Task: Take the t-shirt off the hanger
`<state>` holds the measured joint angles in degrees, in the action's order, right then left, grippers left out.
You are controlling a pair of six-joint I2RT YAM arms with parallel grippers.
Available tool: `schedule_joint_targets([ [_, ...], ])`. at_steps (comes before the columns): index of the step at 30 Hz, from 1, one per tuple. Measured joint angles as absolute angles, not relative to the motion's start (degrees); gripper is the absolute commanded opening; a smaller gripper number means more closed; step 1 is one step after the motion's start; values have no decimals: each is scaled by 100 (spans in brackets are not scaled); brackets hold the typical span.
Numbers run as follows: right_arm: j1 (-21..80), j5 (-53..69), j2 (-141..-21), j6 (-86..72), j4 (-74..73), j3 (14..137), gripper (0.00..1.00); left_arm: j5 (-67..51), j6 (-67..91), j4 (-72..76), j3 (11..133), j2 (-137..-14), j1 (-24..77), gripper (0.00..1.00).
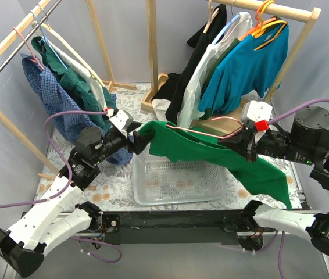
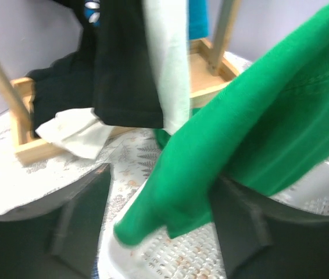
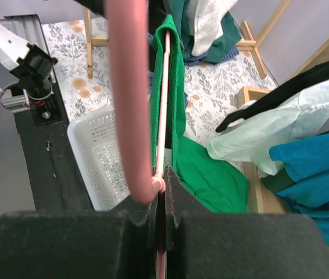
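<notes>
t-shirt (image 1: 211, 152) on hanger (image 1: 199, 132) above basket (image 1: 153, 200); left claw (image 1: 136, 139) closing on it, right claw (image 1: 247, 145) grips hanger.

Reaching in from both sides.
Closing left gripper (image 1: 136, 139) on shirt, clamping hanger (image 3: 128, 87) with right gripper (image 1: 239, 141).

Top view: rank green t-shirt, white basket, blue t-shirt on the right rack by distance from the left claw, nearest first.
1. green t-shirt: between the left claw's open fingers, centre.
2. white basket: just in front of the claw, near centre.
3. blue t-shirt: back right, on the rack.
</notes>
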<state>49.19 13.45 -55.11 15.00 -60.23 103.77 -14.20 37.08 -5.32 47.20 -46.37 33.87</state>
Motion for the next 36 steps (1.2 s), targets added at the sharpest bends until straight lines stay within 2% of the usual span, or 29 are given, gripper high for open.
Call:
schedule_joint_targets([
  [1, 4919, 1387, -5505, 1500, -6031, 10407, 1, -1505, 3704, -528, 4720, -4639, 3387, 47],
  [3, 4919, 1439, -5478, 1498, -6031, 10464, 1, -1664, 3706, -534, 4720, -4665, 3387, 38],
  [5, 4919, 1457, -5463, 1498, -6031, 10497, 1, -1772, 3721, -545, 4720, -4709, 3387, 5],
  [6, 4919, 1457, -5441, 1498, -6034, 10510, 1, -1811, 3734, -563, 4720, -4742, 3387, 0],
  [14, 4919, 1387, -5304, 1490, -6058, 10499, 1, -1472, 3758, -635, 4720, -4899, 3389, 0],
  [22, 4919, 1144, -4558, 1326, -5957, 9404, 1, 967, 4289, -819, 5175, -5441, 3395, 0],
  [26, 4919, 923, -4147, 1210, -5765, 8960, 1, 1737, 4644, -954, 5577, -5686, 3374, 0],
  [31, 4919, 674, -3868, 1175, -5454, 8899, 1, 2058, 5081, -1149, 5975, -5861, 3258, 0],
  [36, 4919, 502, -3776, 1197, -5190, 8897, 1, 1905, 5494, -1406, 6206, -6112, 2976, 0],
])
